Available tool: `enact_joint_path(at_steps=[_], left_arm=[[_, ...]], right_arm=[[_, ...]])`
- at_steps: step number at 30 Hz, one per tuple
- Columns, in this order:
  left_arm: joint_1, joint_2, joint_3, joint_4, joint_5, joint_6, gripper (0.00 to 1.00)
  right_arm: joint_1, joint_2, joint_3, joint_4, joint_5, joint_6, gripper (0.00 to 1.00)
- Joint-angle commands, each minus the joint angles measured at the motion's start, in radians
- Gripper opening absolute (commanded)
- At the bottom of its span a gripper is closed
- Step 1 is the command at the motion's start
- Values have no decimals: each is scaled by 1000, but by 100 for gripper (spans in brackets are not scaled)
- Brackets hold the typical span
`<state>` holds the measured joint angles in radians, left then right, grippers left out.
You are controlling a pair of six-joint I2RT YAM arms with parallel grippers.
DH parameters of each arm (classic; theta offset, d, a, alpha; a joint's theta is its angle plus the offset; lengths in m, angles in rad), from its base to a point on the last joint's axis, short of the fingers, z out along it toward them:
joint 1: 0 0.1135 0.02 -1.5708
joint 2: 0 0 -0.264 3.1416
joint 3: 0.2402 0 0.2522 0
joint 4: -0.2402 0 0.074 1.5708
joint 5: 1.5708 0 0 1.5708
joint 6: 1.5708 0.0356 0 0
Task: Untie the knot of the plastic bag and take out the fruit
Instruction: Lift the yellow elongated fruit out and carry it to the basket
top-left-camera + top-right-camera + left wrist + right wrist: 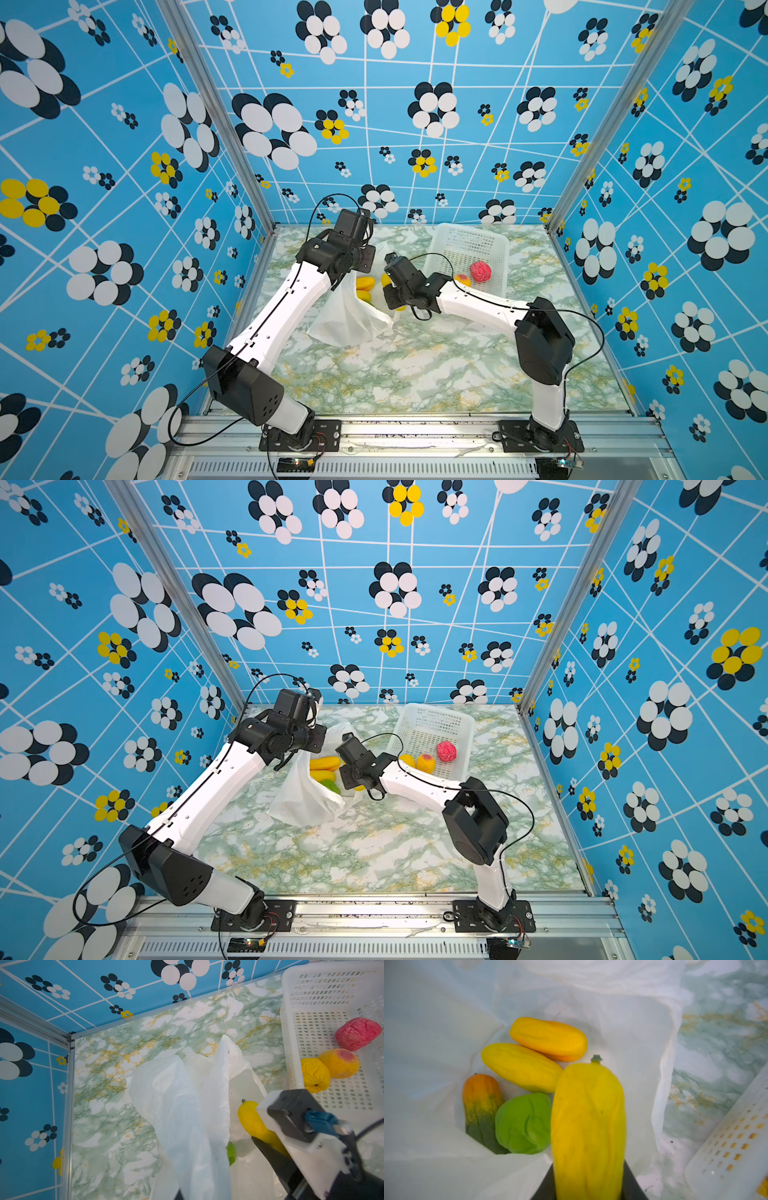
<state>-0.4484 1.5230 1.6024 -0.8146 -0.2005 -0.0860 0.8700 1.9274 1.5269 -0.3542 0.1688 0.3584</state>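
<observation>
**Left gripper** (337, 286): closed on a gathered fold of the thin, crinkly translucent white plastic bag (345, 328). The plastic bag hangs down from this gripper. Its lower part lies spread on the green-and-white marbled worktop (415, 365) below the gripper.

**Right gripper** (588, 1164): clamped on a long yellow toy fruit (588, 1122) with a small green stem cap. The fruit fills the gap between the two dark fingers (544, 1184). Its stem end projects forward of the fingertips, with the bag's interior behind it. This gripper sits just beside the left gripper, at the open mouth of the plastic bag.

**Contents ahead of the right gripper:** four toy fruits lie close together deeper inside the plastic bag.
- A long yellow-orange fruit (548, 1035), farthest from the gripper.
- A long ridged yellow fruit (521, 1068), touching the yellow-orange one.
- A ridged orange-to-green fruit (480, 1105).
- A round green fruit (524, 1124), nearest the gripper.

**Basket:** a rigid white perforated plastic basket (432, 725) stands on the worktop. It is near the right gripper, on the side away from the left gripper, and holds three toy fruits.
- A round yellow fruit (314, 1075) lies against the basket wall nearest the right gripper.
- A red-blushed orange peach (338, 1062) touches the round yellow fruit.
- A pink-red bumpy fruit (357, 1033) lies just beside the peach, farther from the gripper.
</observation>
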Motion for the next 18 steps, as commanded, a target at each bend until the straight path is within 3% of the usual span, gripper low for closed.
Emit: enact_joint_path(at_steps=[1, 9, 18], left_arm=[[-5, 12, 44, -43, -51, -5, 0], [-16, 17, 51, -57, -93, 0, 0], [-35, 35, 62, -69, -100, 2, 0]], right_arm=[[4, -55, -50, 46, -3, -3, 23], [-36, -239, -148, 33, 106, 7, 21], [-229, -470, -354, 18, 229, 113, 18]])
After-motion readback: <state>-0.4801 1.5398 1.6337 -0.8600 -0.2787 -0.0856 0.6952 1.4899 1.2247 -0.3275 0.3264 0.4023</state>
